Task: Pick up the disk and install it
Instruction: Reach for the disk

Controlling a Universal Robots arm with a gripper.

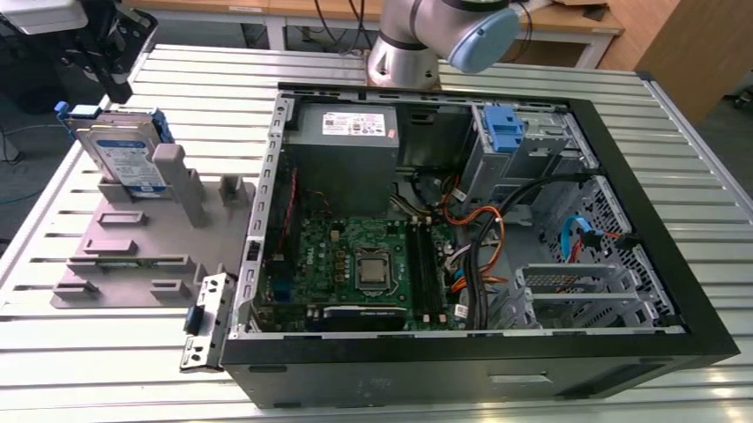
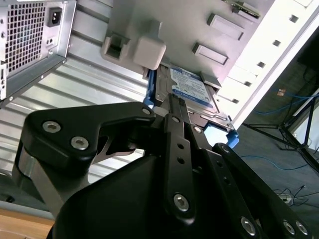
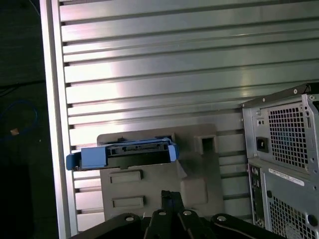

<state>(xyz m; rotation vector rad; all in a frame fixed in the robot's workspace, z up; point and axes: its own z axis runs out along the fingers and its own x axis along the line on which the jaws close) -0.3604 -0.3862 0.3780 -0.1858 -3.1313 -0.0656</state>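
Approach step: gripper (image 3: 168, 195) above disk (image 1: 122, 152) upright in grey holder (image 1: 118, 264); jaws look closed, empty. Grasp likely needs them spread astride disk.

table (image 1: 70, 352) | exterior view's left: holder (image 1: 130, 251) on table, disk (image 1: 123, 150) upright at its back end | exterior view's right: open computer case (image 1: 659, 256) just beside holder | in case: power supply (image 1: 359, 123) behind motherboard (image 1: 365, 256) | arm base (image 1: 406, 57) behind case

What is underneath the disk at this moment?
The disk stands on edge in a grey holder plate that lies on the slatted metal table. Its lower edge is covered by grey posts of the holder, so how it seats there cannot be seen.
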